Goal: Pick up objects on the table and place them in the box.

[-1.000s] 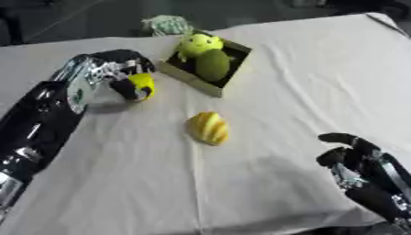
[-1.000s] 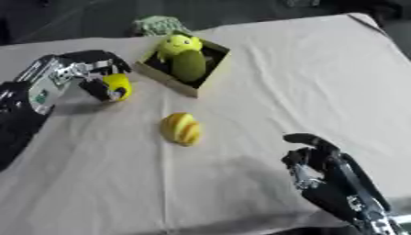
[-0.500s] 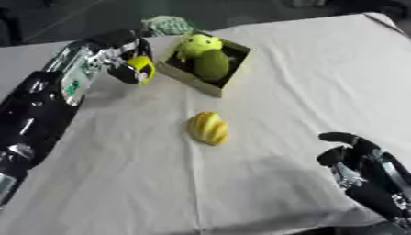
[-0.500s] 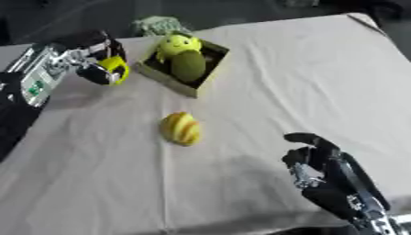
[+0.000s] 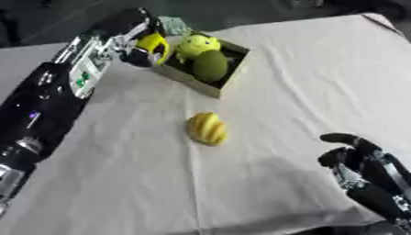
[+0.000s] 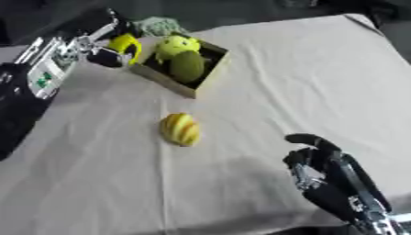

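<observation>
My left hand (image 5: 135, 42) is curled round a small yellow fruit (image 5: 152, 46) and holds it in the air at the left rim of the open cardboard box (image 5: 196, 81). Inside the box lie a light green plush toy and a darker green fruit (image 5: 210, 65). A yellow ribbed croissant (image 5: 207, 129) rests on the cloth in the middle of the table. My right hand (image 5: 363, 170) idles at the lower right corner with its fingers relaxed and nothing in it.
A pale green crumpled thing (image 6: 159, 25) lies just behind the box at the table's far edge. A beige cloth (image 5: 305, 82) covers the whole table, with dark floor beyond its far and right edges.
My left hand has lifted the small yellow fruit off the cloth and carried it up and right to the box's edge. The right hand has stayed still.
</observation>
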